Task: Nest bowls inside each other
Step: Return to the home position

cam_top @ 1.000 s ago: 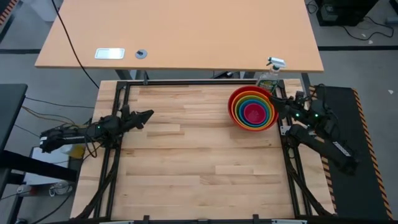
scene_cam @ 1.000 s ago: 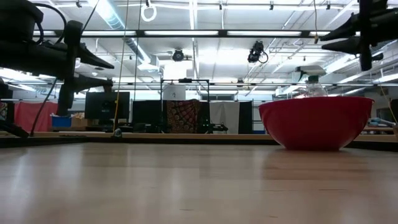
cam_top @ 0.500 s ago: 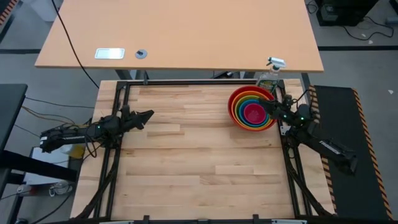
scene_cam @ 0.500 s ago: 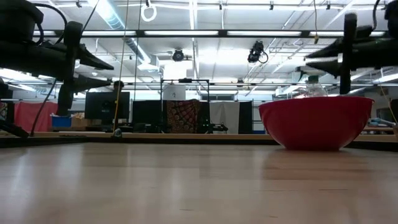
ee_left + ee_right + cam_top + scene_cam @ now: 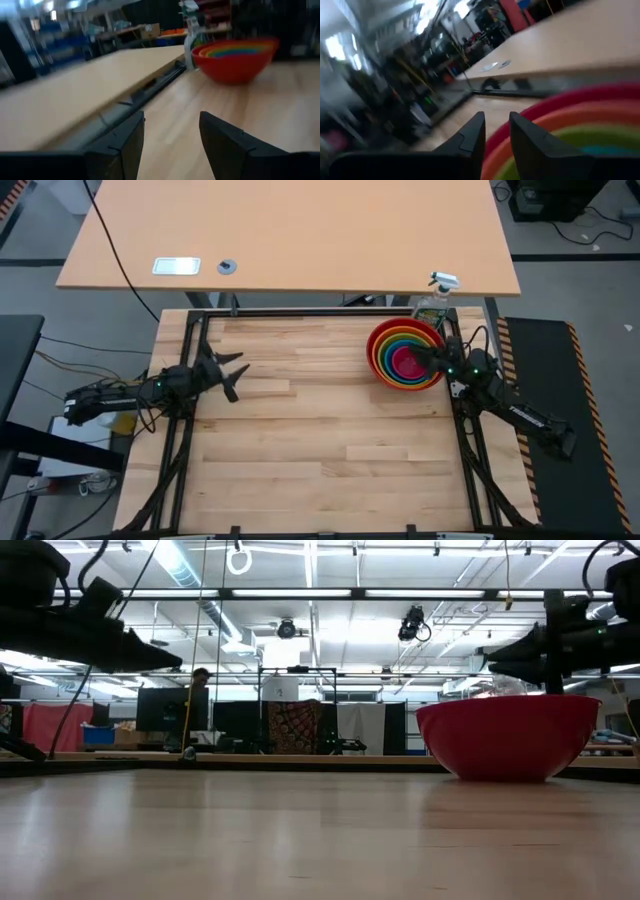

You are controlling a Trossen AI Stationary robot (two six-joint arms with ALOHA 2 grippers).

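Observation:
The bowls (image 5: 405, 354) stand nested in one stack at the table's far right: red outermost, then orange, yellow, green and blue, with pink in the middle. The red bowl's base rests on the wood (image 5: 508, 736). My right gripper (image 5: 426, 358) hovers level just above the right part of the stack, fingers a little apart (image 5: 496, 134) and touching nothing; the low view shows it over the rim (image 5: 512, 656). My left gripper (image 5: 237, 376) waits open at the table's left edge (image 5: 172, 135), well above the wood (image 5: 170, 662).
A spray bottle (image 5: 437, 298) stands just beyond the bowls at the far right corner. Black frame rails (image 5: 190, 350) run along the table's left, right and far edges. A light desk (image 5: 300, 230) lies behind. The wood's middle and near parts (image 5: 320, 450) are bare.
My right gripper has come down and toward the table's left, from beside the bowls to just over their right rim. My left gripper has rolled about its own axis in place, so its fingers now spread across the table in the high view. The bowls have not moved.

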